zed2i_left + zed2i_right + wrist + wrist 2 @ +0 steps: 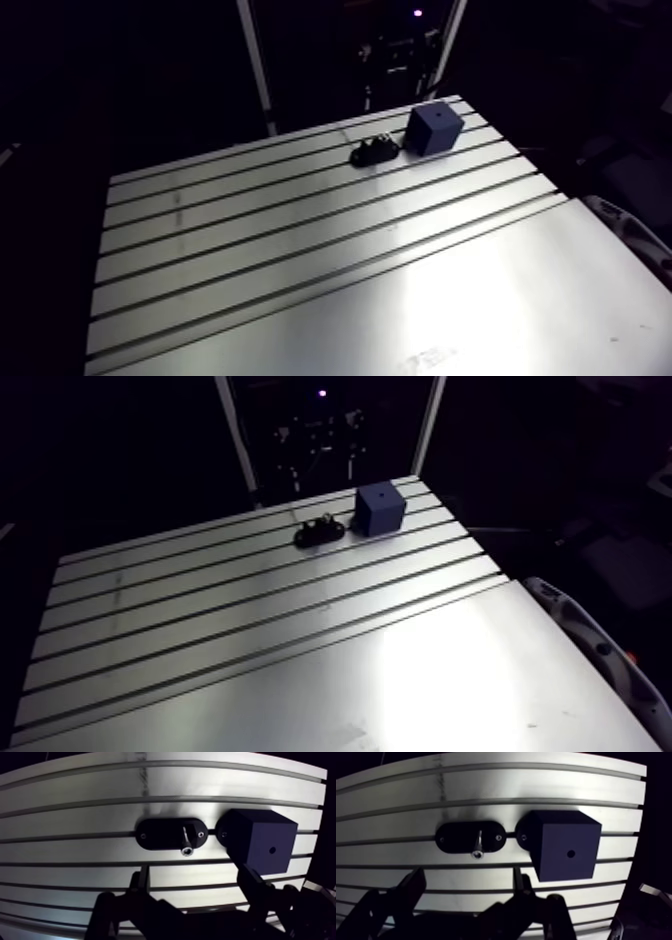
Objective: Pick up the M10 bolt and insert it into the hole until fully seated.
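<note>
Gripper (193, 877) empty: fingers (142, 884) stand apart with only bare table (300, 260) showing in the gap.

M10 bolt (187, 842) sits in a black oval holder (160, 834), ahead of the gripper and close to the centreline between the fingers. In the arm view, holder and bolt lie in the upper part of the frame, right of centre, near the table's far edge.

Bolt axis: the socket head faces my wrist camera and the shank runs away into the holder, so I judge it stands roughly upright. The approach should then be forward and down, with the fingers straddling the shank from either side.

Blue block (260, 842) sits just beside the holder, ahead of the right-hand finger. Its hole (272, 850) shows on the face turned toward the camera.

Bolt not yet grasped.
</note>
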